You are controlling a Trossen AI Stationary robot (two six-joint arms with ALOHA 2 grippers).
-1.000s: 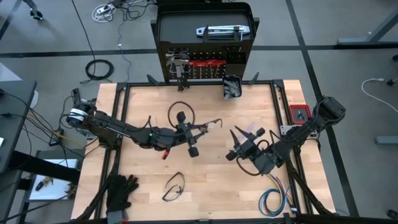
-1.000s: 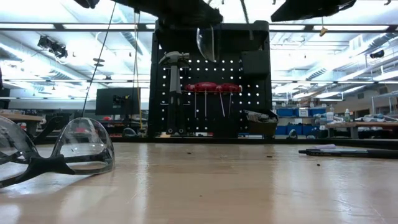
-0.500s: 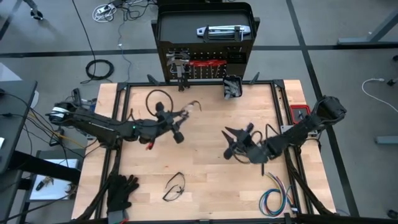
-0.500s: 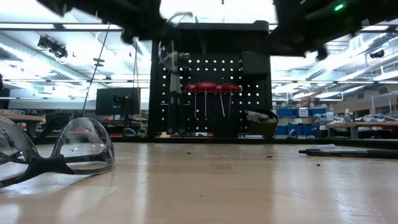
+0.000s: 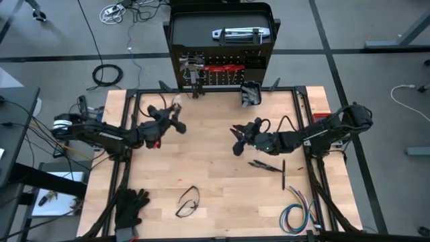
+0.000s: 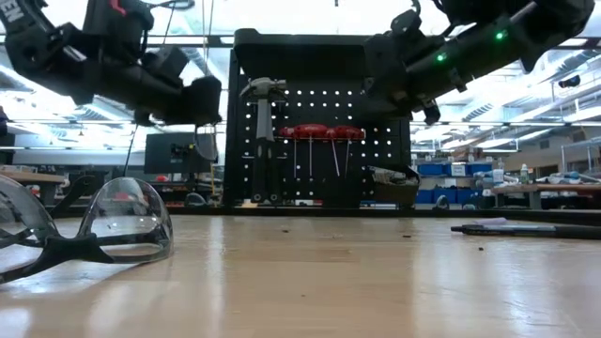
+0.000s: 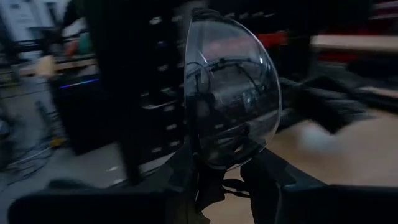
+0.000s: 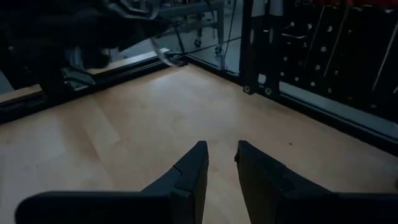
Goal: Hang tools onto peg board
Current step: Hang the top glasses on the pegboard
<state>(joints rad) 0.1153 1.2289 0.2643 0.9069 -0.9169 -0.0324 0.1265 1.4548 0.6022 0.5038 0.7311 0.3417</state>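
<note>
I am working over a pale wooden desk [image 5: 215, 181] whose planks are showing a smooth, faintly glossy finish that is catching the ceiling lights in the low view. My left end effector [image 7: 227, 180], matt black with dull plastic-looking fingers [image 7: 267, 180], is pinching clear safety glasses [image 7: 233, 106]; their curved transparent plastic lens is looking glossy and is mirroring the room. A second pair of clear plastic safety glasses [image 6: 89, 230] is lying on the wood, shiny with a dark matt frame. My right end effector [image 8: 219, 168] is showing the same matt black surface. The upright black perforated metal peg board [image 6: 319, 122] is looking satin-dull, and a steel-headed hammer [image 6: 261, 94] on it is gleaming.
</note>
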